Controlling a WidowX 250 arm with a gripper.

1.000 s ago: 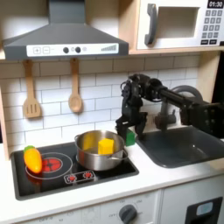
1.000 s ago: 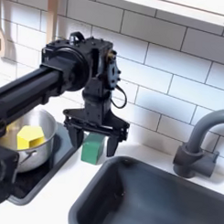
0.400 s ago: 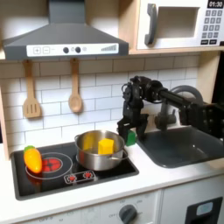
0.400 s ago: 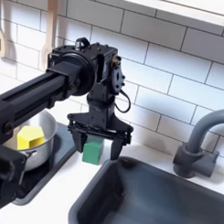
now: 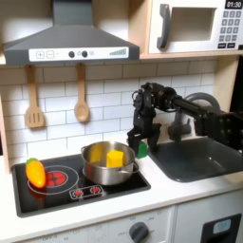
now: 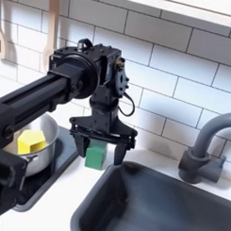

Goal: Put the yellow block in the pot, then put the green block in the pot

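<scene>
Yellow block (image 5: 115, 158) lies inside the pot (image 5: 95, 172), against the wall on the first exterior view's right; the second exterior view shows the same block (image 6: 31, 141) in the pot (image 6: 36, 163) at that picture's left edge. Green block (image 6: 94, 156) sits on the white worktop (image 6: 64, 193) between the stove top and the sink basin (image 6: 161, 206), well outside the pot. In the second exterior view the claw (image 6: 99, 151) is spread wide, its fingers (image 6: 76, 144) standing either side of the green block with a visible gap; contact with the block cannot be confirmed. The first exterior view shows the claw (image 5: 140, 141) low over the green block (image 5: 141, 149), but its opening is not readable there. The first exterior view adds an orange-yellow toy vegetable (image 5: 35, 172) on the stove top (image 5: 57, 188), two wooden utensils (image 5: 34, 101) hanging on the tiled wall, a range hood (image 5: 68, 38) and a microwave (image 5: 195, 26). The second exterior view adds a grey tap (image 6: 204, 149) behind the basin.
</scene>
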